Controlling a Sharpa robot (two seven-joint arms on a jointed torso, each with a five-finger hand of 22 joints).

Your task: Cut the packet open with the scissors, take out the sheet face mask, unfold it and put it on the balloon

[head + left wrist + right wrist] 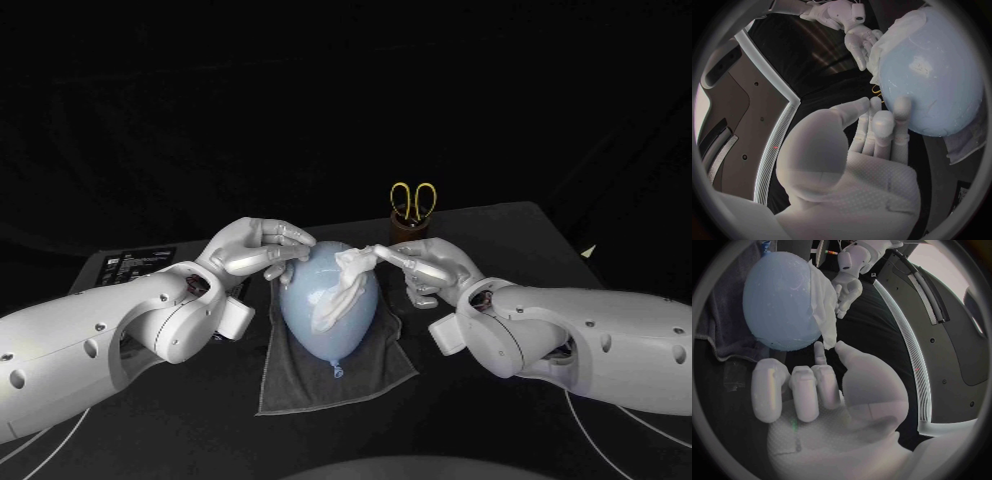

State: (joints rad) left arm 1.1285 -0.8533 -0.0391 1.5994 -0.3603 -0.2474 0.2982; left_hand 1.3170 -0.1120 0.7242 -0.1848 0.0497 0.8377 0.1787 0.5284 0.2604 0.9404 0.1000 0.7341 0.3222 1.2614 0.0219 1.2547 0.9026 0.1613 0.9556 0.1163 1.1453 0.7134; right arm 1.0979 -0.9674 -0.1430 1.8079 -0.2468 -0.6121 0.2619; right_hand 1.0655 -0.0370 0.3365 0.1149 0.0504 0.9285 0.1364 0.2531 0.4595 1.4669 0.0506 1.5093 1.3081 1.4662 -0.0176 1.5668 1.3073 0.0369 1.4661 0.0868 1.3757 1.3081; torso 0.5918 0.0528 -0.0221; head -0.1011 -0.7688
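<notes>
While the balloon [320, 325] lies on a grey cloth [296, 382] between the 2 hands, the sheet face mask [343, 285] draped over it is pinched at its edge by the right hand [433, 268]. The left hand [257, 252] is rested against the balloon, fingers extended, nothing grasped.

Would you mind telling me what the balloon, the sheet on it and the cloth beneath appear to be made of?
Balloon: probably latex rubber, smooth and pale blue, with soft glints. Sheet face mask: thin white limp material, creased and clinging, perhaps damp fabric. Cloth: looks like soft matte grey towelling, with rumpled edges.
</notes>
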